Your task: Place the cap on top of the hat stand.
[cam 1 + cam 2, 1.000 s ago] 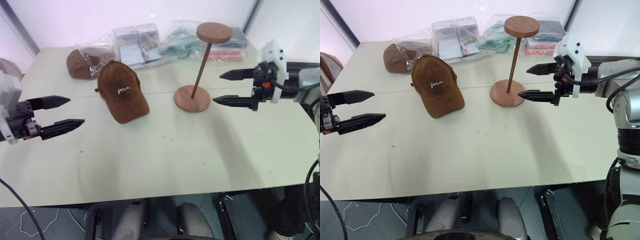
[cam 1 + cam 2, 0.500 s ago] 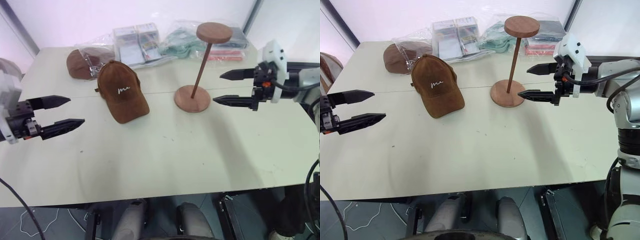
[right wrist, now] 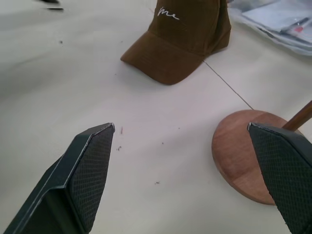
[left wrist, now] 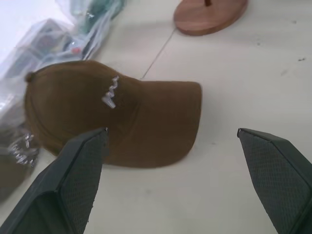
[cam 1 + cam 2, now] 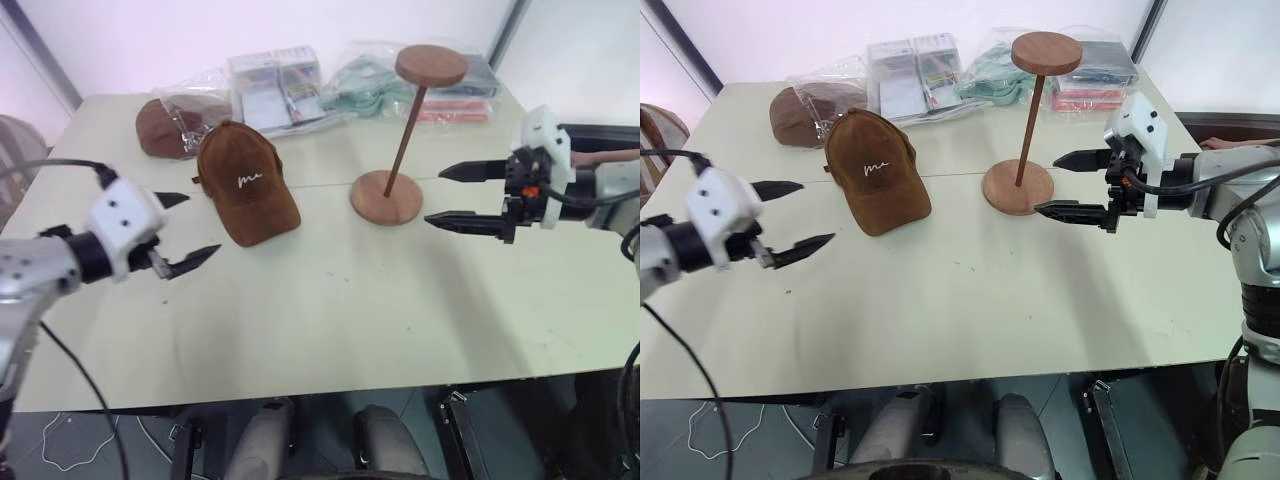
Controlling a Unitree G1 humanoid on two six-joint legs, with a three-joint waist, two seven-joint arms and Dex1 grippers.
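Brown suede baseball cap (image 5: pixel 244 182) lies untouched on table | reddish wooden hat stand (image 5: pixel 398 140) bare | left gripper (image 5: pixel 182 230) and right gripper (image 5: pixel 462 195) spread wide, empty | grasp, lift, placement remain.

The cap (image 5: pixel 245 183) lies on the table (image 5: pixel 330 320) at upper left of centre; the hat stand (image 5: pixel 395 140) stands right of it, well apart, packets (image 5: pixel 275 85) behind both.

Lab: table with cap, hat stand and packets, blank walls
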